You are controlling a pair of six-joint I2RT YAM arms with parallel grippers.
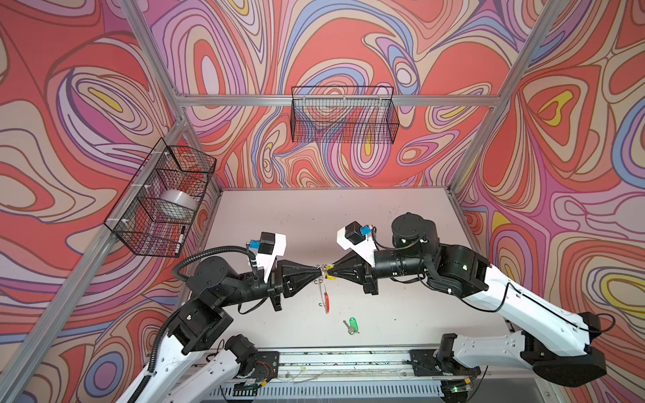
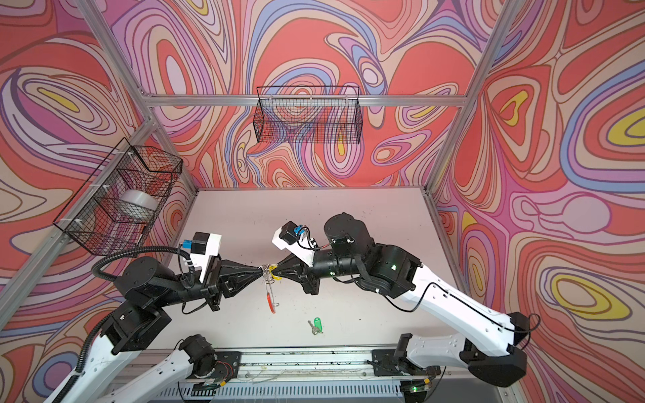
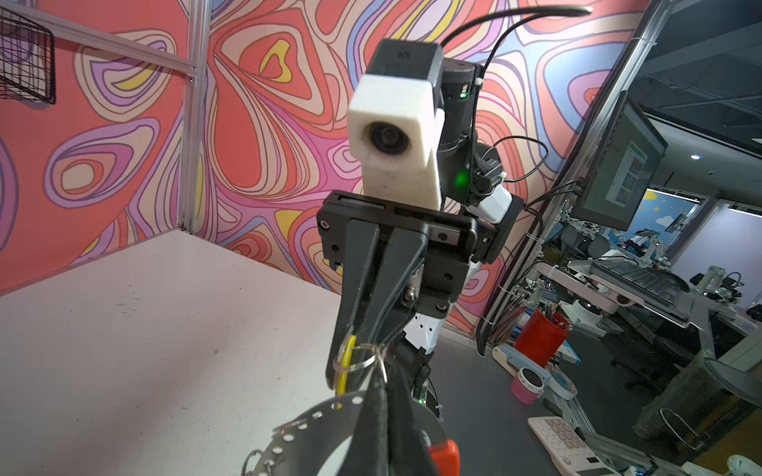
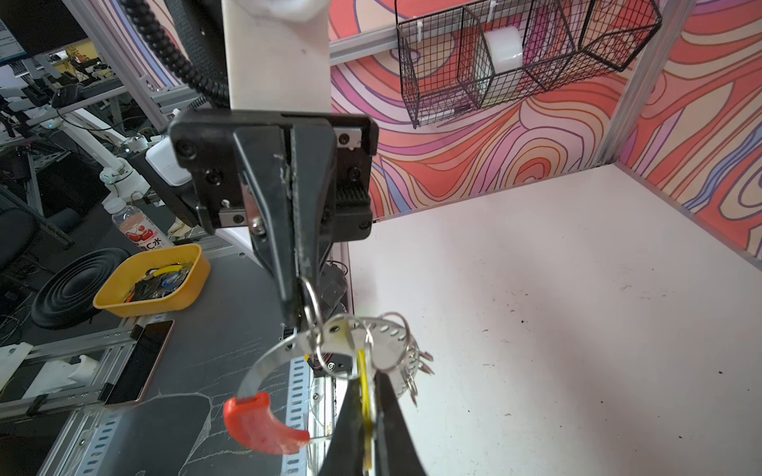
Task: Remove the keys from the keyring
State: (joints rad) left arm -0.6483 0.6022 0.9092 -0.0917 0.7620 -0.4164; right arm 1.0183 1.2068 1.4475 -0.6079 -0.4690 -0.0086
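Note:
The keyring (image 1: 324,295), a flat grey ring with a red segment (image 1: 327,304), hangs in the air between my two grippers above mid-table. My left gripper (image 1: 318,270) is shut on one of its small split rings (image 4: 311,303). My right gripper (image 1: 330,270) faces it tip to tip, shut on the yellow tag (image 4: 365,391) of a key that is still on the ring. Both wrist views show the grey band with its holes (image 3: 313,416) and several split rings (image 4: 408,358). The green-tagged key (image 1: 351,324) lies loose on the table, in front of the grippers.
A wire basket (image 1: 164,202) on the left wall holds a roll of tape (image 1: 176,204) and a marker. Another wire basket (image 1: 343,115) hangs on the back wall. The white table (image 1: 384,216) is bounded by frame posts and a front rail (image 1: 349,363).

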